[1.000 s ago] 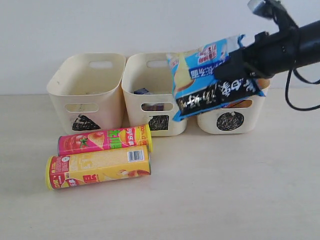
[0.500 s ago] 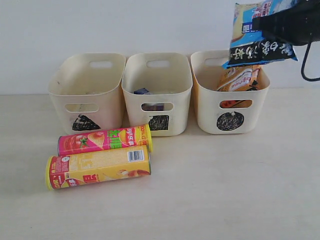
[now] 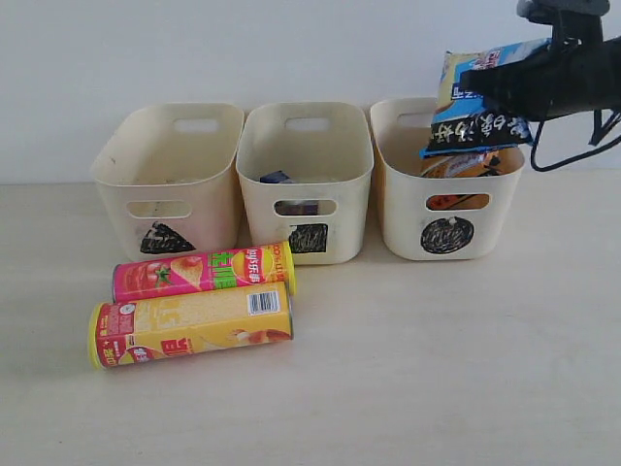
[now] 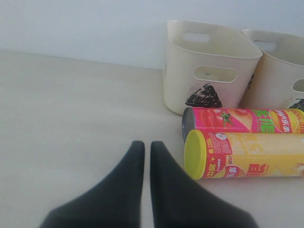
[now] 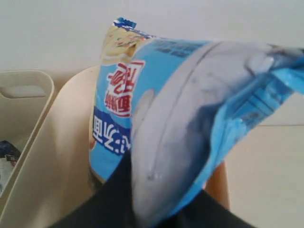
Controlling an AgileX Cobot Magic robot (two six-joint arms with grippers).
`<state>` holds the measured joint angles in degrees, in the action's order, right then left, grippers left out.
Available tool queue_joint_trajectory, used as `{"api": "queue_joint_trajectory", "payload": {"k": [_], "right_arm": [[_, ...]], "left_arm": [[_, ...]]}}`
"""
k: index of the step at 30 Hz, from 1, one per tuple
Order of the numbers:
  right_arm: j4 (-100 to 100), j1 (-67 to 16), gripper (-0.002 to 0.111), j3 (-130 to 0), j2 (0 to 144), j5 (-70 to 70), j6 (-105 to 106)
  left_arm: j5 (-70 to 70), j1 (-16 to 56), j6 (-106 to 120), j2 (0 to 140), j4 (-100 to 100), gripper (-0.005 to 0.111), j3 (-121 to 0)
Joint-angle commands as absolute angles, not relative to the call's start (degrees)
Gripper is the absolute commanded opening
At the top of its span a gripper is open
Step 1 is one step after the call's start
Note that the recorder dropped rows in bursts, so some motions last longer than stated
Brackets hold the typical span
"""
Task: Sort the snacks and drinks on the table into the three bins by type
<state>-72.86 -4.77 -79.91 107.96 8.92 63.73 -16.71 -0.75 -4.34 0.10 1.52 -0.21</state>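
My right gripper (image 3: 475,83) is clamped on the blue-black packet (image 3: 473,129), which hangs above the rim of the right bin (image 3: 448,209), at the right end of the row along the desk's far edge. The packet's lower edge sits just over the orange packet (image 3: 456,165) lying in that bin. The middle bin (image 3: 262,218) holds a dark carton (image 3: 277,178), and the left bin (image 3: 126,184) stands beside it.

The table (image 3: 437,369) is pale beige with faint grain, and a plain white wall (image 3: 243,49) rises behind the bins. Toward the left edge, in front of the bins, the pink canister (image 3: 199,272) and yellow canister (image 3: 189,325) lie on their sides, touching.

Half a second ago I held the packet higher, near the top of the exterior view. Now it is lower and closer to the bin. The canisters have not moved.

My right arm reaches in from the far right corner, roughly level, with a black cable (image 3: 568,155) looping below it. My left gripper (image 4: 147,152) is well above bare table near the canisters' capped ends, fingers pressed together on nothing.
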Motion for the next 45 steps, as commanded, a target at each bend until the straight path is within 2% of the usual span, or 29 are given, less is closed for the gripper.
{"api": "queue_joint_trajectory", "payload": {"k": [1, 2, 5, 7, 9, 12, 14, 16, 20, 21, 28, 40, 45], "right_arm": [[-73.1, -6.9, 0.014, -81.4, 109.4, 6.4, 63.5], [-73.1, -7.0, 0.029, -81.4, 109.5, 5.2, 63.5], [-73.1, -7.0, 0.055, -81.4, 109.5, 4.8, 63.6], [-73.1, -7.0, 0.067, -81.4, 109.3, 3.9, 63.6], [-73.0, -7.0, 0.069, -81.4, 108.6, 3.6, 63.5], [-72.8, -6.9, 0.064, -81.3, 107.6, 3.4, 63.5], [-72.0, -6.9, 0.055, -81.3, 106.9, 3.5, 63.6], [-70.2, -6.8, 0.042, -81.2, 106.5, 5.7, 63.9], [-65.4, -6.3, 0.004, -81.1, 106.5, 11.0, 63.5], [-64.6, -5.9, 0.000, -81.1, 106.5, 12.2, 62.8], [-58.9, -2.8, 0.000, -77.3, 104.2, 13.2, 58.2], [-33.1, -1.7, 0.000, -70.9, 98.3, 8.7, 38.5], [-18.1, -1.7, 0.000, -70.7, 98.1, 9.9, 21.2]], "left_arm": [[-16.7, -1.0, -4.0, 0.0, 1.5, 0.004, 0.0], [-16.7, -1.0, -4.0, 0.0, 1.5, 0.004, 0.0], [-16.7, -1.0, -4.0, 0.0, 1.5, 0.004, 0.0], [-16.7, -1.0, -4.0, 0.0, 1.5, 0.004, 0.0], [-16.7, -1.0, -4.0, 0.0, 1.5, 0.004, 0.0], [-16.7, -1.0, -4.0, 0.0, 1.5, 0.004, 0.0], [-16.7, -1.0, -4.0, 0.0, 1.5, 0.004, 0.0], [-16.7, -1.0, -4.0, 0.0, 1.5, 0.004, 0.0], [-16.7, -1.0, -4.0, 0.0, 1.5, 0.004, 0.0], [-16.7, -1.0, -4.0, 0.0, 1.5, 0.004, 0.0], [-16.7, -1.0, -4.0, 0.0, 1.5, 0.004, 0.0], [-16.7, -1.0, -4.0, 0.0, 1.5, 0.004, 0.0], [-16.7, -1.0, -4.0, 0.0, 1.5, 0.004, 0.0]]}}
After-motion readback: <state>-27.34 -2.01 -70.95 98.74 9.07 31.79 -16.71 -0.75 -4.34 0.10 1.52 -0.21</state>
